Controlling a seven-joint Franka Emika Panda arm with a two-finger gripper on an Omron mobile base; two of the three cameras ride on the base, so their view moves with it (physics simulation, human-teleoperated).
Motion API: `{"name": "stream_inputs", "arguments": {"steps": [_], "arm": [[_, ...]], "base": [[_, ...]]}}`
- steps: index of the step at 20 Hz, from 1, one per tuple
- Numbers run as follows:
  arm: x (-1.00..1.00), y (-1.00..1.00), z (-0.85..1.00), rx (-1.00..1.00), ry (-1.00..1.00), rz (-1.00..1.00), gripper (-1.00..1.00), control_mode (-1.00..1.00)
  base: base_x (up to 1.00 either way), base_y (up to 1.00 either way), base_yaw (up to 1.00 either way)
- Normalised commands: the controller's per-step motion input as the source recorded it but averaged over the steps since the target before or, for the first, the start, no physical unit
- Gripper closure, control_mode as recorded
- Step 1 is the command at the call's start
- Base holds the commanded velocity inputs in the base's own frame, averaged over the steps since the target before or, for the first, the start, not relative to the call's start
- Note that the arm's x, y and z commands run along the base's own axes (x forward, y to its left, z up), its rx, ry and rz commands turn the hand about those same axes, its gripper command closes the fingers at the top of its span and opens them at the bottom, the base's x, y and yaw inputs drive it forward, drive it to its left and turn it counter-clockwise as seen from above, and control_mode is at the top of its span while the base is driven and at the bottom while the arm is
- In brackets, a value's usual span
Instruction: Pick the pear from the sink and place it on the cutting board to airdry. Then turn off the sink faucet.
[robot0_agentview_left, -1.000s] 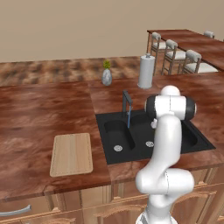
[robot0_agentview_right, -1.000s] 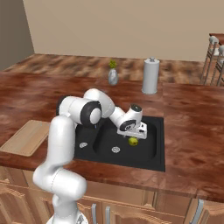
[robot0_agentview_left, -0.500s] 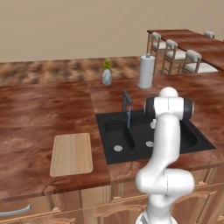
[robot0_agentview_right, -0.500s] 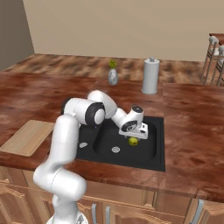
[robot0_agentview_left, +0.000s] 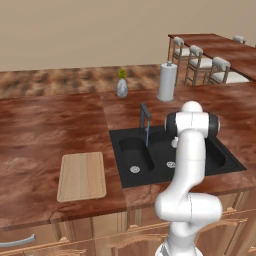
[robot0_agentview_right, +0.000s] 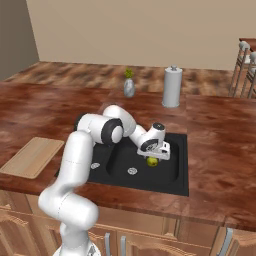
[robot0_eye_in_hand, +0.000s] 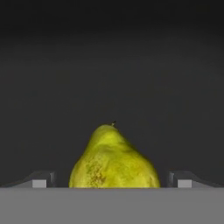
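Now the gripper (robot0_eye_in_hand: 112, 181) has come down, jaws wide astride the pear (robot0_eye_in_hand: 114, 159); closing comes next.

1. You see the black sink (robot0_agentview_left: 150, 172) set in the brown counter (robot0_agentview_left: 50, 125), the white arm bent over its right basin.
2. The sink faucet (robot0_agentview_left: 145, 117) runs a thin blue stream.
3. The cutting board (robot0_agentview_left: 82, 175) lies bare, left of the sink.
4. A vase (robot0_agentview_left: 122, 88) and paper towel roll (robot0_agentview_left: 167, 82) stand behind.
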Motion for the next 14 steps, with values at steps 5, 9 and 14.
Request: {"name": "stream_inputs", "arguments": {"steps": [5,9,14], "arm": [[0.06,0.0,-0.13,0.0,0.03,0.0,-1.0,-1.0],[0.0,0.0,-0.13,0.0,0.06,0.0,-1.0,-1.0],[0.0,0.0,-0.14,0.0,0.08,0.0,1.0,-1.0]], "base": [[0.0,0.0,0.0],[0.0,0.0,0.0],[0.0,0.0,0.0]]}}
